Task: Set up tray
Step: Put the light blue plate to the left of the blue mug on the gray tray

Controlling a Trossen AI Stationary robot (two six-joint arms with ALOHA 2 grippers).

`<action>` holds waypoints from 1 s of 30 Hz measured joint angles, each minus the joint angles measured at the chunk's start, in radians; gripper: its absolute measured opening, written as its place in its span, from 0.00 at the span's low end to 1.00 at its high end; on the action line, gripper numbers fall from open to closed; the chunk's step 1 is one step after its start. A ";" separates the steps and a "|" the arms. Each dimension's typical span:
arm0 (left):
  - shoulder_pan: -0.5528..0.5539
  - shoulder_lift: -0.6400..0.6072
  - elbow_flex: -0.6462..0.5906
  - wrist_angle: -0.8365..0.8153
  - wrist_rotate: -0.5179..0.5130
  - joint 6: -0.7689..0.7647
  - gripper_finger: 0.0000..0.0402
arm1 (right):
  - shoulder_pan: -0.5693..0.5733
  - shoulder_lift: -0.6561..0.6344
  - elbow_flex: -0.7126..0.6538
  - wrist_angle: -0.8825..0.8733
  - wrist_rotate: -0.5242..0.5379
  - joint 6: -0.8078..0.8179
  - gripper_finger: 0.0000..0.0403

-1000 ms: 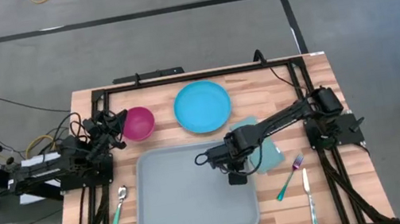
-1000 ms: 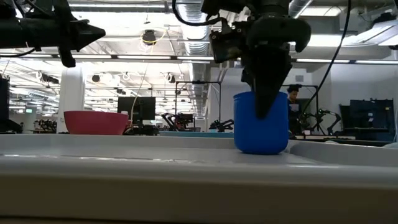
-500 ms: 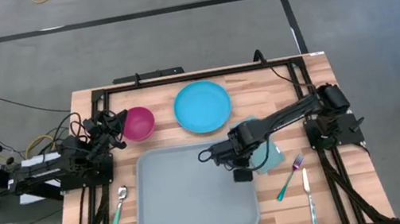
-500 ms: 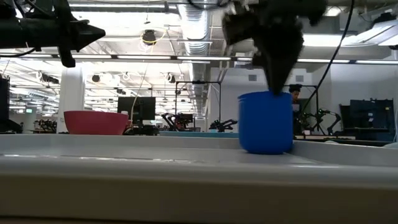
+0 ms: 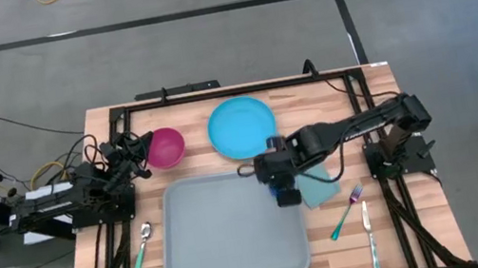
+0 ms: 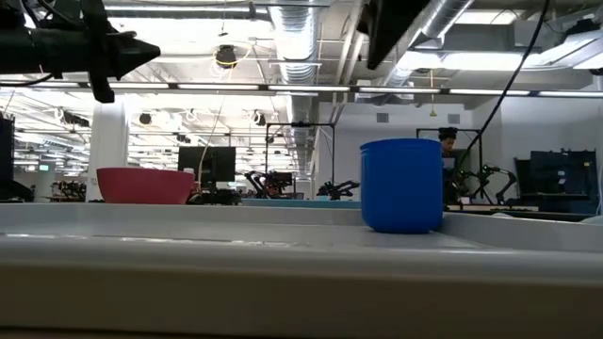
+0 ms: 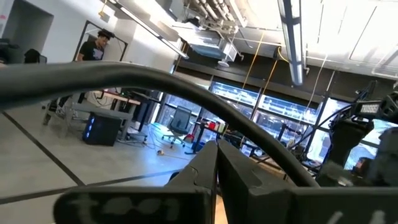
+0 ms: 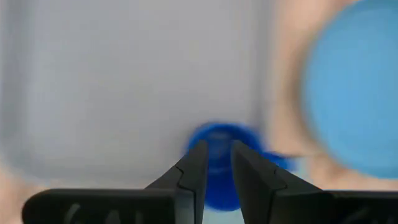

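The grey-blue tray [image 5: 226,237] lies flat on the wooden table. A dark blue cup [image 6: 402,185] stands upright on the tray's floor by its far right corner [image 5: 288,194]. My right gripper [image 8: 216,155] hangs above the cup, pointing down, fingers a little apart and touching nothing; the low view shows it only at the picture's top [image 6: 391,24]. My left gripper [image 7: 216,167] is shut and waits over the table's left part beside the pink bowl [image 5: 164,148].
A round bright blue plate [image 5: 242,127] lies past the tray's far edge, and a light-teal napkin [image 5: 321,185] lies to its right. A fork [image 5: 346,213] and knife [image 5: 368,234] sit near the right edge, a spoon [image 5: 139,251] left of the tray.
My right gripper, which had a finger down inside the blue cup, has risen straight up out of it and drawn toward the table's far edge. The cup shifted slightly to the right at first and now stands free and upright on the tray.
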State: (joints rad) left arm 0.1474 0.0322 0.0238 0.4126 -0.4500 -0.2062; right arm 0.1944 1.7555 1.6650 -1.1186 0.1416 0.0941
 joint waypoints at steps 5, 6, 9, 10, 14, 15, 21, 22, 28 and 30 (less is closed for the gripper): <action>0.000 0.000 0.000 -0.002 0.005 0.019 0.00 | -0.029 -0.011 0.001 0.035 0.146 0.082 0.17; 0.000 0.000 0.000 -0.003 0.005 0.022 0.00 | -0.036 -0.009 0.001 0.035 0.146 0.089 0.17; 0.000 0.000 0.000 -0.018 -0.012 0.021 0.00 | -0.058 0.015 0.001 0.082 0.146 0.110 0.17; 0.000 0.000 0.000 -0.033 -0.026 0.017 0.00 | -0.066 0.026 0.000 0.096 0.144 0.121 0.17; 0.000 0.000 0.000 -0.115 -0.154 0.021 0.00 | -0.104 0.075 0.000 0.173 0.144 0.143 0.17; 0.000 0.000 0.000 -0.133 -0.192 0.021 0.00 | -0.114 0.089 0.000 0.190 0.144 0.140 0.17; 0.000 0.000 0.000 -0.140 -0.210 -0.010 0.00 | -0.187 0.146 0.000 0.246 0.140 0.157 0.17; 0.000 0.000 0.000 -0.123 -0.193 -0.004 0.00 | -0.199 0.157 0.000 0.266 0.131 0.154 0.17; 0.000 0.000 0.000 -0.097 -0.146 -0.025 0.00 | -0.265 0.217 0.000 0.352 -0.034 -0.018 0.17; 0.000 0.000 0.000 -0.097 -0.151 -0.017 0.00 | -0.277 0.242 0.000 0.389 -0.066 -0.020 0.17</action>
State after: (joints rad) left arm 0.1474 0.0322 0.0238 0.3157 -0.6006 -0.2234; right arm -0.0829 1.9974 1.6650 -0.7300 0.0757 0.0737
